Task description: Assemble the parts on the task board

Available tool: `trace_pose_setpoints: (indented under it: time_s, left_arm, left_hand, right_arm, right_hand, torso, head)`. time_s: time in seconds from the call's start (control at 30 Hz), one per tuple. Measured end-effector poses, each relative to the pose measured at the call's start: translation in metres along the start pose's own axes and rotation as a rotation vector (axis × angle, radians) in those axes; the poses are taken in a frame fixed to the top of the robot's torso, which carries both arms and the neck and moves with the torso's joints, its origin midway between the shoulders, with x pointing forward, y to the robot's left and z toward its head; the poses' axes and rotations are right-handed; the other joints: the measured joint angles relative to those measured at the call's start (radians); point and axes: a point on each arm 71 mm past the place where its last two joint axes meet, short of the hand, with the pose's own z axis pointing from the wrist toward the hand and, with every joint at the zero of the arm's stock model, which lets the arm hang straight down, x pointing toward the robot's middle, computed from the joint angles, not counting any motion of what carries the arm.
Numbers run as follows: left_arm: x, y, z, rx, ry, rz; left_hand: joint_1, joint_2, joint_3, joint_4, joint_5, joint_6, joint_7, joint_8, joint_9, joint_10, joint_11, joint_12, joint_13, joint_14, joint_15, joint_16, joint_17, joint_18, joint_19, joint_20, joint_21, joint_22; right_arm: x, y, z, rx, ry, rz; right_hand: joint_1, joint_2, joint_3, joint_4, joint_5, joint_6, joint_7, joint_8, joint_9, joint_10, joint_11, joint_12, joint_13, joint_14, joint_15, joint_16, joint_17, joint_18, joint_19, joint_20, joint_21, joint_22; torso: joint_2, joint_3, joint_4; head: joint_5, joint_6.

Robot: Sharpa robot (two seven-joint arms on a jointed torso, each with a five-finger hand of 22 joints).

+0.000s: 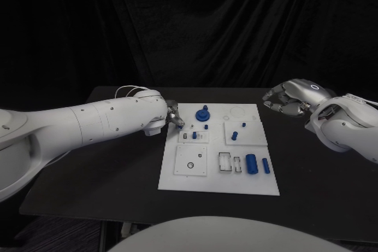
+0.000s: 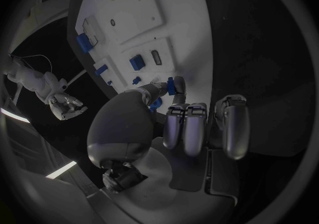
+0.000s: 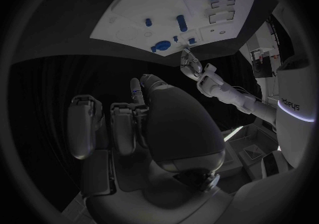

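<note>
The white task board [image 1: 177,178] lies mid-table. A blue round part [image 1: 203,115] stands at its far edge, small blue pegs [image 1: 235,135] sit mid-board, and a large blue cylinder [image 1: 251,163] lies beside a thinner one [image 1: 265,165] near the right front. My left hand [image 1: 173,118] hovers over the board's far left corner. In the left wrist view it [image 2: 179,123] pinches a small blue part [image 2: 174,85] at its fingertips, just above the board [image 2: 166,16]. My right hand [image 1: 290,101] hangs right of the board with fingers curled in and nothing in them [image 3: 133,128].
Black tabletop [image 1: 110,175] surrounds the board on every side. The board carries rectangular slots [image 1: 225,160] and a square plate with a round hole [image 1: 190,165] near its front. A dark curtain hangs behind the table.
</note>
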Motion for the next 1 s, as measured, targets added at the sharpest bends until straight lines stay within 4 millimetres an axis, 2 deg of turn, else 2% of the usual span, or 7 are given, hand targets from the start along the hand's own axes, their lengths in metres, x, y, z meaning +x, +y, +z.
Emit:
trace_pose_setpoints:
  time_s: [0.17,0.2,0.3,0.4,0.73,1.0]
  left_arm:
    - [0.009,-0.001,-0.012,0.008,0.016,-0.022]
    - [0.011,-0.002,-0.014,0.011,0.019,-0.024]
    - [0.015,-0.005,-0.018,0.016,0.027,-0.030]
    - [0.017,-0.007,-0.021,0.018,0.028,-0.031]
    - [0.017,-0.009,-0.022,0.020,-0.002,-0.011]
    - [0.020,-0.009,-0.021,0.021,-0.015,-0.005]
  left_hand:
    - [-0.022,0.000,0.014,-0.008,-0.029,0.006,-0.004,0.000,0.000,0.000,0.000,0.000,0.000,0.001,-0.001,0.000,0.000,0.000,-0.004,-0.004,0.000,0.000]
    - [-0.037,0.004,0.014,-0.008,-0.047,0.011,-0.004,0.000,0.000,0.000,0.000,0.000,0.000,0.001,-0.001,0.000,0.000,0.000,-0.004,-0.004,0.000,0.000]
    - [-0.054,0.011,-0.003,0.009,-0.071,0.019,-0.006,0.004,0.000,0.000,0.000,0.000,0.000,0.001,-0.001,0.000,0.000,0.000,-0.004,-0.004,0.000,0.000]
    - [-0.061,0.018,-0.017,0.016,-0.081,0.020,-0.008,0.004,0.000,0.000,0.000,0.000,0.000,0.001,-0.001,0.000,0.000,0.000,-0.004,-0.004,0.000,0.000]
    - [-0.072,0.020,-0.032,0.026,-0.087,0.022,-0.010,0.004,0.000,0.000,0.000,0.000,0.000,0.001,-0.001,0.000,0.000,0.000,-0.004,-0.004,-0.004,0.000]
    - [-0.076,0.024,-0.041,0.029,-0.087,0.022,-0.010,0.004,-0.001,0.000,0.000,0.000,0.000,0.001,-0.001,0.000,0.000,0.000,-0.004,-0.004,-0.004,0.000]
  right_arm:
    - [0.000,-0.001,0.000,0.003,0.001,-0.001]
    - [0.001,-0.001,0.000,0.003,0.002,-0.001]
    - [0.002,-0.001,0.000,0.005,0.005,0.000]
    - [0.002,-0.001,-0.001,0.006,0.006,0.000]
    - [0.002,-0.002,-0.001,0.007,0.008,0.001]
    - [0.002,-0.002,-0.002,0.009,0.009,0.001]
  right_hand:
    - [0.000,0.000,0.000,0.000,0.000,0.000,0.000,0.000,0.000,0.000,0.000,0.000,0.000,0.000,0.000,0.000,0.000,0.000,0.000,0.000,0.000,0.000]
    - [0.000,0.000,0.000,0.000,0.000,0.000,0.000,0.000,0.000,0.000,0.000,0.000,0.000,0.000,0.000,0.000,0.000,0.000,0.000,0.000,0.000,0.000]
    - [0.004,-0.004,0.000,0.000,0.000,0.000,0.000,0.000,0.000,0.000,0.000,0.000,0.000,0.000,0.000,0.000,0.000,0.000,0.000,0.000,0.000,0.000]
    - [0.004,-0.004,0.000,0.000,0.000,0.000,0.000,0.000,0.000,0.000,0.000,0.000,0.000,0.000,0.000,0.000,0.000,0.000,0.000,0.000,0.000,0.000]
    - [0.004,-0.004,0.000,0.000,0.004,0.000,0.000,0.000,0.000,0.000,0.000,0.000,0.000,0.000,0.000,0.000,0.000,0.000,0.000,0.000,0.000,0.000]
    - [0.004,-0.004,0.000,0.000,0.004,0.000,0.000,0.000,0.000,0.000,0.000,0.000,0.000,0.000,0.000,0.000,0.000,0.000,0.000,0.000,0.000,0.000]
  torso:
    - [-0.001,0.0003,0.0001]
    - [-0.001,0.0004,0.0002]
    - [-0.002,0.0006,0.0005]
    - [-0.002,0.0013,0.0010]
    - [-0.002,0.0029,0.0038]
    - [-0.001,0.0014,0.0008]
  head:
    - [0.003,0.000]
    - [0.004,0.000]
    - [0.005,0.000]
    - [0.005,0.000]
    - [-0.001,0.000]
    - [0.006,0.000]
